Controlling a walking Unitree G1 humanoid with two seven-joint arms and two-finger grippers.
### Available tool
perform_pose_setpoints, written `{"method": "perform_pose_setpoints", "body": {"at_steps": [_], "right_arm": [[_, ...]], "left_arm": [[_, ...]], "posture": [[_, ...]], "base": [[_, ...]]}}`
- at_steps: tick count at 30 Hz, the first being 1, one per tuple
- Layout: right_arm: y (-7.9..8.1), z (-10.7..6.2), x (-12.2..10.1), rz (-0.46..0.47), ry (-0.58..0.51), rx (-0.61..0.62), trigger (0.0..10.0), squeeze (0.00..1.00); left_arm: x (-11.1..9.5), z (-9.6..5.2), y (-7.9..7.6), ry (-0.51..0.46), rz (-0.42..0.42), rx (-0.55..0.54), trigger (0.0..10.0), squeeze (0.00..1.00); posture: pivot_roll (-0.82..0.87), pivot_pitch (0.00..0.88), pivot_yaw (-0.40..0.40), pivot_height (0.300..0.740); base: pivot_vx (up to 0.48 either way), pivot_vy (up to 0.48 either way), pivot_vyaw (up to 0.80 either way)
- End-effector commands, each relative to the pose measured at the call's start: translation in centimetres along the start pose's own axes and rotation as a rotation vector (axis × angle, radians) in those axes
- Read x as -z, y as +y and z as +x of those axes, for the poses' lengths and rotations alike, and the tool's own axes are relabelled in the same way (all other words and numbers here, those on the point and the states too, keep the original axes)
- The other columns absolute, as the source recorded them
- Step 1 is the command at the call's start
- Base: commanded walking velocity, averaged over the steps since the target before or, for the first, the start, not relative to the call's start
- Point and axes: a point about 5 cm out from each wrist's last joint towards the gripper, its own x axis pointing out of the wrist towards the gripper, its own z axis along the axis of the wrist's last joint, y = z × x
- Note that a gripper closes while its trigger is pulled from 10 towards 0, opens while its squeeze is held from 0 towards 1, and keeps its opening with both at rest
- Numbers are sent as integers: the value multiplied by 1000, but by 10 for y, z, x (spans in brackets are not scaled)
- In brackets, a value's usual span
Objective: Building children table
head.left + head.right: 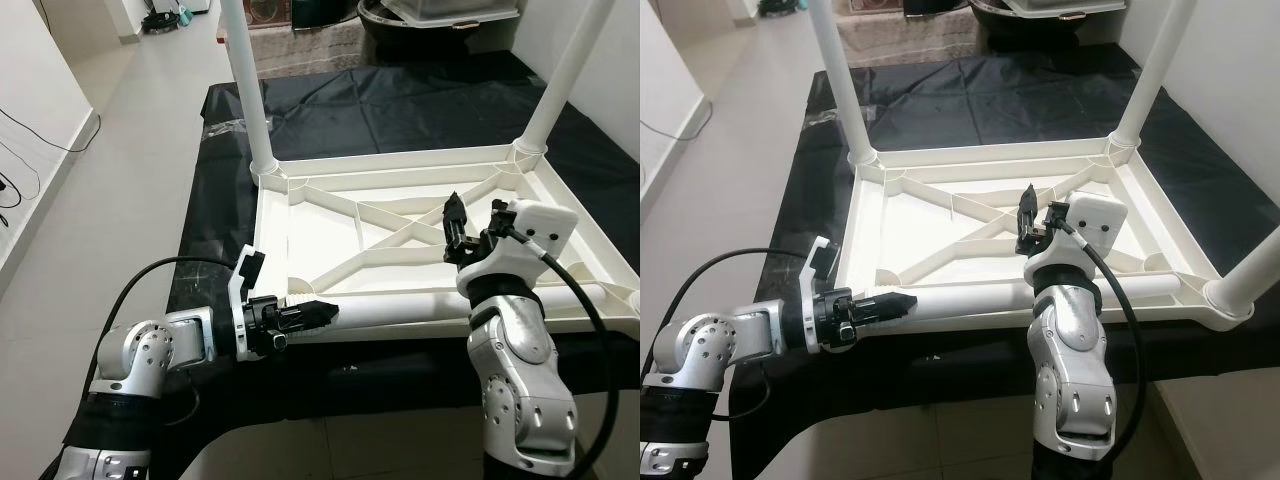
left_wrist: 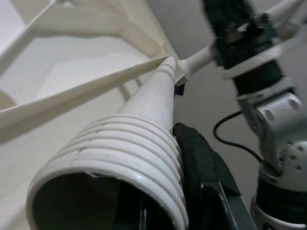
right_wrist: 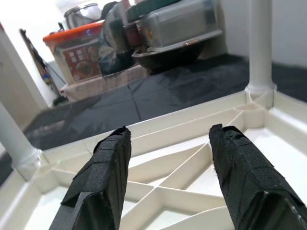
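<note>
A white plastic table top lies upside down on a black sheet. Two white legs stand upright in its far corners, and a third leg rises from the near right corner. A loose leg lies along the near edge. My left gripper is shut on this leg's ribbed, threaded end, with one black finger pressed against it. My right gripper is open, raised just above the ribbed underside near the middle, its two fingers pointing at the far rim.
The black sheet covers a low platform, with grey floor to the left. Storage boxes and a dark tub stand beyond the far edge. A cable runs along the left wall.
</note>
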Motion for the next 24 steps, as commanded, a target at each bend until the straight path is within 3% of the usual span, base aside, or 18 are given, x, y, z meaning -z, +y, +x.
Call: {"method": "perform_pose_setpoints", "body": {"at_steps": [1,3,4,5,8,9,10,11,13,14,15,16,18,21,24], "right_arm": [[1,2,2,48,19,-8,10000,0],[5,7,0,144,23,-34,10000,0],[5,7,0,144,23,-34,10000,0],[10,10,-3,218,20,-57,10000,0],[13,12,-8,279,11,-77,10000,0],[17,15,-15,356,-4,-106,10000,957],[19,19,-24,422,-29,-131,10000,1000],[21,22,-31,486,-46,-155,10000,1000],[27,24,-35,584,-21,-226,10000,1000],[27,24,-35,584,-21,-226,10000,1000],[27,24,-30,596,13,-242,10000,0],[25,21,-17,623,83,-236,10000,0],[25,21,-17,623,83,-236,10000,0],[25,9,16,696,286,-229,10000,0],[33,1,29,777,380,-259,10000,0]], "left_arm": [[-14,-17,-2,-88,47,-45,0,0],[-18,-27,-8,-138,77,-72,0,0],[-18,-27,-8,-138,77,-72,0,0],[-19,-33,-10,-166,93,-89,0,0],[-19,-37,-12,-188,105,-108,0,0],[-20,-41,-14,-216,116,-124,0,0],[-19,-44,-14,-239,122,-151,667,0],[-19,-46,-14,-262,128,-177,10000,0],[-19,-49,-13,-325,136,-215,10000,0],[-19,-49,-13,-325,136,-215,10000,0],[-21,-50,-14,-356,141,-224,10000,0],[-26,-50,-16,-405,144,-234,10000,0],[-26,-50,-16,-405,144,-234,10000,0],[-31,-47,-24,-473,146,-210,10000,0],[-26,-41,-31,-468,143,-167,10000,0]], "posture": [[26,114,4,740],[29,87,0,740],[29,87,0,740],[30,84,1,740],[30,80,2,740],[32,69,-2,740],[33,60,-3,740],[33,49,-2,740],[24,33,-1,740],[24,33,-1,740],[19,28,-1,740],[18,29,-7,740],[18,29,-7,740],[19,34,-15,740],[18,38,-21,740]], "base": [[0,0,0],[0,0,0],[0,0,0],[0,0,0],[0,0,0],[0,0,0],[0,0,0],[0,0,0],[0,0,0],[0,0,0],[0,0,0],[0,0,0],[0,0,0],[0,0,0],[0,0,0]]}}
